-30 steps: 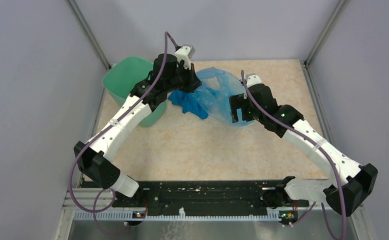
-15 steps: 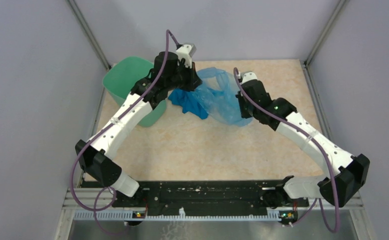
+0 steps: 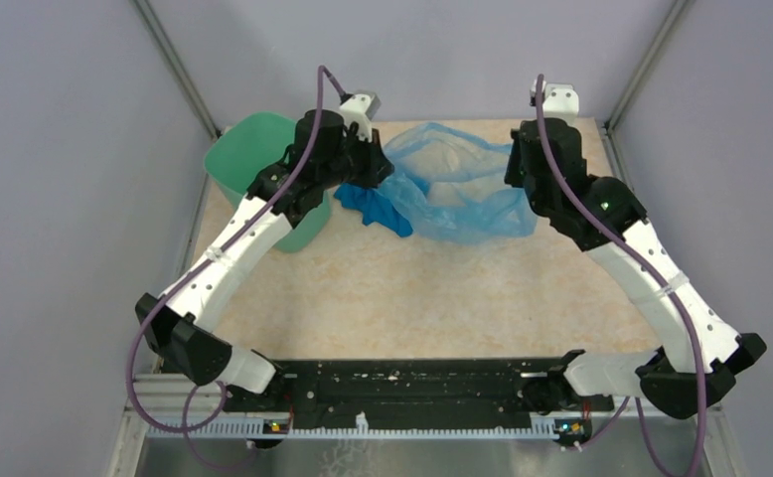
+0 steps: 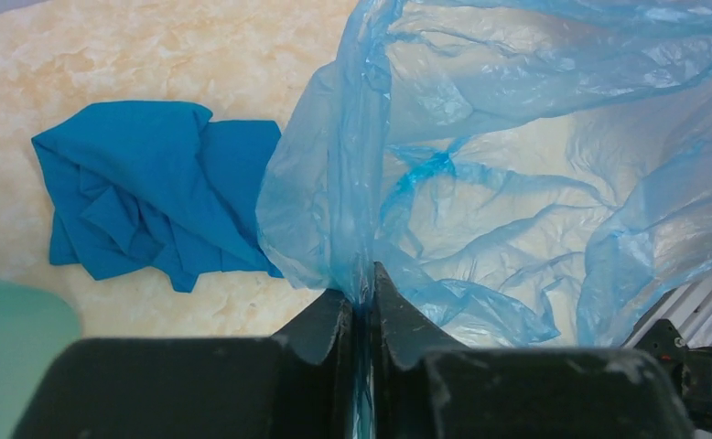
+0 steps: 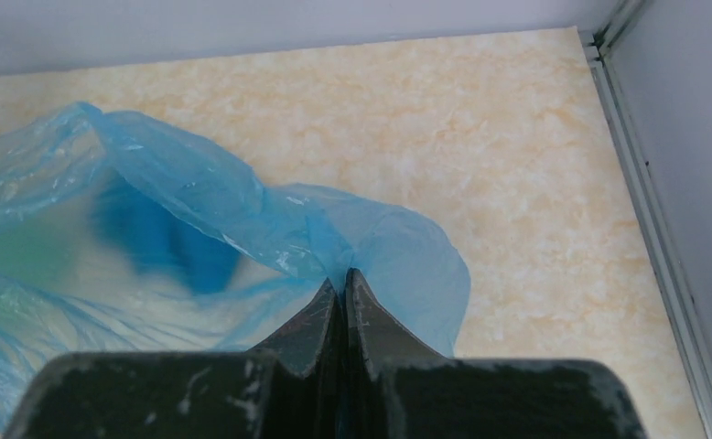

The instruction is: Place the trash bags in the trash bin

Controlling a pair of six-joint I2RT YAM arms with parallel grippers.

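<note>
Left wrist view, closest in: the left gripper (image 4: 363,300) has its two fingers (image 4: 325,322) pressed together on a fold of the trash bag (image 4: 517,137). The thin light-blue film comes up from between the tips and billows away above and to the right of them. Left of the gripper and a little further out, a darker blue crumpled bundle (image 4: 142,197) lies flat on the table (image 4: 151,55), its right edge meeting the bag's film. I cannot tell what the bundle is. A corner of the mint-green trash bin (image 4: 9,338) shows low on the left, close beside the gripper's body.

On the right wrist view, the right gripper (image 5: 341,291) is closed too, pinching an edge of the same film. The bag spreads away to the left of it, with bare table ahead and to the right.

From the top external view, I see the bag stretched open between the two grippers, one at each side of it, its lower part sagging toward the table. The bin stands left of the left gripper, partly hidden behind that arm, and the bag is outside it.
</note>
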